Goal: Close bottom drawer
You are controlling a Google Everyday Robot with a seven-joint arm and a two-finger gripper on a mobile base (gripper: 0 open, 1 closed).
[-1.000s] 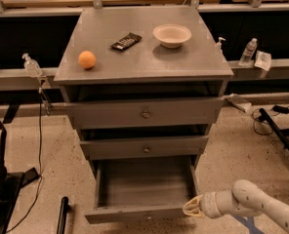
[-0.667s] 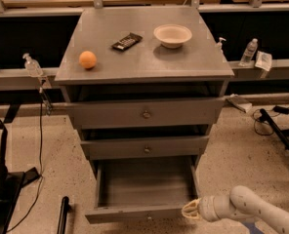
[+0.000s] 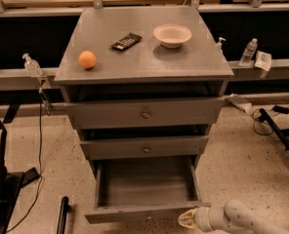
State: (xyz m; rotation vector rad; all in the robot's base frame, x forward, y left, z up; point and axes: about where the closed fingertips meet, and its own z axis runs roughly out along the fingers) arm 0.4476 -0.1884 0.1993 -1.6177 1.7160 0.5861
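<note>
The bottom drawer point(image 3: 144, 211) of the grey cabinet stands pulled far out, its inside empty and its front face low in the view. Its knob is visible from this angle. My gripper point(image 3: 186, 219) is at the bottom of the view, pale and cream-coloured, right at the right end of the drawer's front edge. The white arm point(image 3: 242, 219) reaches in from the lower right.
The middle drawer point(image 3: 145, 147) and top drawer point(image 3: 145, 113) stand slightly out. On the cabinet top point(image 3: 183, 62) lie an orange point(image 3: 87, 60), a dark remote point(image 3: 126, 41) and a white bowl point(image 3: 172, 35). Bottles point(image 3: 248, 51) stand on a ledge. Black equipment point(image 3: 0, 189) stands left.
My gripper has moved down and slightly left along the drawer's front right corner. The drawer stays pulled out the same amount.
</note>
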